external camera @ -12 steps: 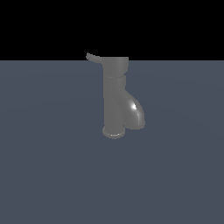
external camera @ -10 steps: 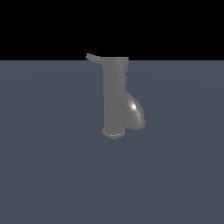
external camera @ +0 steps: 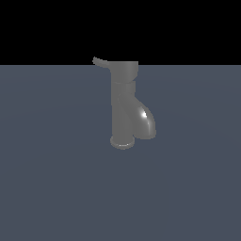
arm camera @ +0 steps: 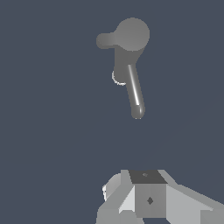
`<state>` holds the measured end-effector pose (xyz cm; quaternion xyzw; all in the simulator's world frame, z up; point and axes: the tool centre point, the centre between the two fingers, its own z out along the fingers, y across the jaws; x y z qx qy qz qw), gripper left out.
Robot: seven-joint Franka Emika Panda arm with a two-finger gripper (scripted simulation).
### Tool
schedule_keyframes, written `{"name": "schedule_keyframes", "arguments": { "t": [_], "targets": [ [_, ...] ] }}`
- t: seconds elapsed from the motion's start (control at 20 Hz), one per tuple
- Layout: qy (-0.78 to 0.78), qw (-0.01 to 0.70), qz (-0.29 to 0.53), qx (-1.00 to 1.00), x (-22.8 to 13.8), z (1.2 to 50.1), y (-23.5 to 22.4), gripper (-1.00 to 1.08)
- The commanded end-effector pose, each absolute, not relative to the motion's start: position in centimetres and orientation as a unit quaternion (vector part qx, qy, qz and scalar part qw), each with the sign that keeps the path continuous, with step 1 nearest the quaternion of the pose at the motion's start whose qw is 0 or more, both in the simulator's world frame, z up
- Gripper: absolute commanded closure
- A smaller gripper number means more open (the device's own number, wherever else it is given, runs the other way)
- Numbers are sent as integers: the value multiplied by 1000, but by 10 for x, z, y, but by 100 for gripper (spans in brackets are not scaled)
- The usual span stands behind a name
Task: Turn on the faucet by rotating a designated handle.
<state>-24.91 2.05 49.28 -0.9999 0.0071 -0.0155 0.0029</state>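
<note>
The dark grey faucet [external camera: 124,106] stands upright on its round base, with a fat curved spout [external camera: 145,123] low on the exterior view's right. The thin handle [external camera: 100,61] sticks out from the top cap toward the exterior view's left. In the wrist view I look down on the faucet's round cap [arm camera: 132,34]. The short handle [arm camera: 104,40] juts from the cap, and the long spout [arm camera: 135,94] points toward my gripper. My gripper [arm camera: 148,177] is apart from the faucet, touches nothing, and shows no gap between its fingers. It is out of the exterior view.
The faucet stands on a flat blue-grey floor [external camera: 56,179] that fills both views. A black background lies beyond its far edge [external camera: 188,33]. Nothing else shows.
</note>
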Motion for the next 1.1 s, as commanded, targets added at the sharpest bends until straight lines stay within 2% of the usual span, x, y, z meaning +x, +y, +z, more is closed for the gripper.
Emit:
{"name": "schedule_keyframes", "arguments": {
  "t": [0.0, 0.4, 1.05],
  "targets": [
    [21, 3, -15, -1000, -245, 488, 25, 108],
    [94, 3, -13, -995, -222, 467, 48, 108],
    [239, 4, -10, -971, -165, 423, 83, 108]
  ]
}}
